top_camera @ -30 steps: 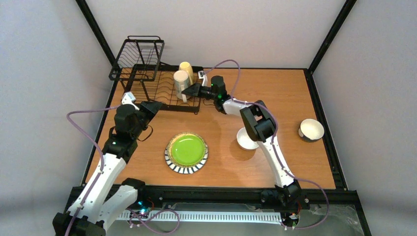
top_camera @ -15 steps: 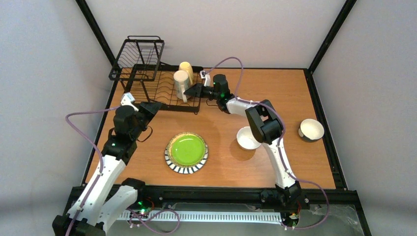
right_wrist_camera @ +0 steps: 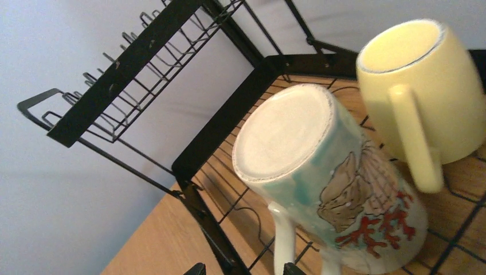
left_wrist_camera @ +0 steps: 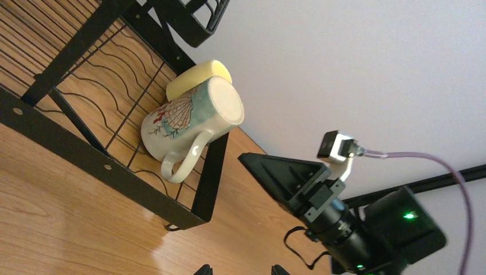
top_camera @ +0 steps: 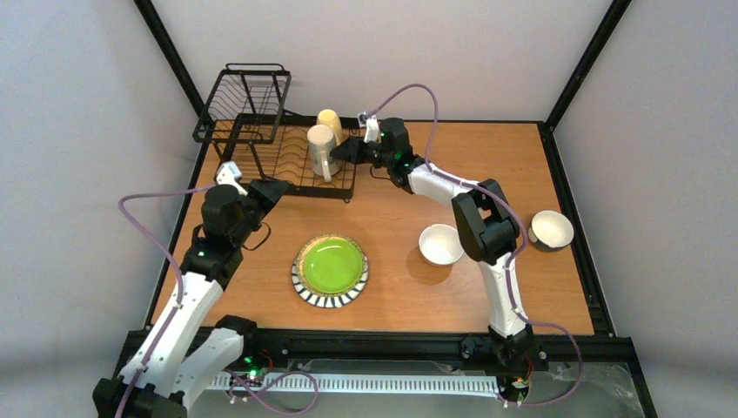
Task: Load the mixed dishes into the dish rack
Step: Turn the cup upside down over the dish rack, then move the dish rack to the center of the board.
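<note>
The shell-patterned mug [top_camera: 321, 146] is standing mouth-down on the flat base of the dish rack [top_camera: 278, 161], at the rack's right end, with a pale yellow mug [top_camera: 330, 120] sitting just behind it. The right gripper [top_camera: 341, 151], which a second ago was pressed up against the mug's handle, is now drawing back off the rack's right side. Its fingers are spread apart with nothing between them, so I'd say this mug is counting as loaded. The left gripper [top_camera: 268, 190] is hovering off the rack's near left corner, its fingers also standing apart and empty. Out on the table [top_camera: 522, 174], the lime-green plate [top_camera: 331, 268] is lying well clear of the rack's near side. Two white bowls [top_camera: 441, 244] are waiting farther off to the rack's right, so the job is looking less than half done.
</note>
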Robot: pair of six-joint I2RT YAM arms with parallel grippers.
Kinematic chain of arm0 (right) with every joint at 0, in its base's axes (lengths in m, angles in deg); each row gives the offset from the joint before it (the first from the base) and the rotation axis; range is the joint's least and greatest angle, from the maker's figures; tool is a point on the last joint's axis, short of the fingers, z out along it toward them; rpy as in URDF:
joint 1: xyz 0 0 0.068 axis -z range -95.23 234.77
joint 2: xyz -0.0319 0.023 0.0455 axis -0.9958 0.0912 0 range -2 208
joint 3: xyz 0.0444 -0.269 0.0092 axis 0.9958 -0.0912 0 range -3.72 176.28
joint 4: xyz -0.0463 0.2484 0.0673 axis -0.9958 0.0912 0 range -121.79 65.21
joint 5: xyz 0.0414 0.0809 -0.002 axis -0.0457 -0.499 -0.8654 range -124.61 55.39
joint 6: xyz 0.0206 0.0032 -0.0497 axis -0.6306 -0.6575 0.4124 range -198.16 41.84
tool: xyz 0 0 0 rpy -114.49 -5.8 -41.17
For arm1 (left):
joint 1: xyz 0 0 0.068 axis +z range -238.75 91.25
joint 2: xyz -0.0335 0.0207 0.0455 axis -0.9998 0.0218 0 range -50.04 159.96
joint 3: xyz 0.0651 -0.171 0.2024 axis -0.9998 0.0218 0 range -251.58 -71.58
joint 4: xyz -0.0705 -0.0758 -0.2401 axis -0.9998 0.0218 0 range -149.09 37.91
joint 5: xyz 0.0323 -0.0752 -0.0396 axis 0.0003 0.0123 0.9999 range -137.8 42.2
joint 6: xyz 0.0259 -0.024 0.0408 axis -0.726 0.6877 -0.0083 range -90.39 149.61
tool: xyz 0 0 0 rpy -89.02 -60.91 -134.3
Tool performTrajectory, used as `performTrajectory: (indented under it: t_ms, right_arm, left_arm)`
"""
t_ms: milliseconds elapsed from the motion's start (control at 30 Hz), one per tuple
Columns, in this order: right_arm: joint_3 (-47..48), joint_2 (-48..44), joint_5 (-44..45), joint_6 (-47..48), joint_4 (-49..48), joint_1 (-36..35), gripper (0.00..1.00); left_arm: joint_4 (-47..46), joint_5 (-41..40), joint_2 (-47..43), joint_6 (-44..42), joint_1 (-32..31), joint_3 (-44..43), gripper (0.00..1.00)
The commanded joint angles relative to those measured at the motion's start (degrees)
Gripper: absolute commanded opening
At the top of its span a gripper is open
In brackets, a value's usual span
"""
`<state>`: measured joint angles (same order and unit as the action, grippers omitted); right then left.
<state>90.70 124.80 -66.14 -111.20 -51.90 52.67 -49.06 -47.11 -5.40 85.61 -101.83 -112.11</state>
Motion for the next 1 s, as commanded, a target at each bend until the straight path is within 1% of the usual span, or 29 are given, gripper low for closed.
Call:
performTrajectory:
  t_ms: [0,133,233,333,467,600,667,800,967]
  right_arm:
    - [-0.2,-3.3,6.9,5.7,7.3,-0.4,0.77]
    - [2.9,-2.8,13.1,7.6,15.1,-0.4,0.78]
    - [7.4,-0.8,18.7,9.0,22.8,-0.4,0.78]
    - [14.0,3.3,22.6,9.8,29.9,-0.4,0.79]
    - [23.2,8.9,25.6,10.1,37.0,-0.4,0.79]
    - [32.9,14.4,31.1,9.9,44.6,-0.5,0.79]
    - [34.7,15.7,33.4,9.9,46.1,-0.5,0.79]
    - [35.4,17.0,36.5,9.6,46.9,-0.5,0.78]
    - [36.9,18.9,37.9,9.7,48.0,-0.5,0.78]
  left_arm:
    - [0.2,2.1,3.8,-4.3,-0.3,-3.7,0.57]
    - [-0.6,2.1,7.6,-6.0,-0.3,-6.0,0.58]
    - [-1.3,2.0,10.0,-6.6,-0.3,-7.0,0.58]
    - [-2.1,2.0,12.1,-6.7,-0.4,-7.3,0.59]
    - [-3.0,1.8,14.8,-7.3,-0.4,-7.6,0.59]
    - [-3.5,1.6,16.8,-8.0,-0.4,-8.4,0.59]
    - [-4.0,1.5,17.6,-8.3,-0.4,-8.7,0.59]
    - [-4.5,1.1,18.8,-9.1,-0.4,-9.4,0.59]
    - [-5.2,0.8,19.3,-9.5,-0.4,-9.4,0.59]
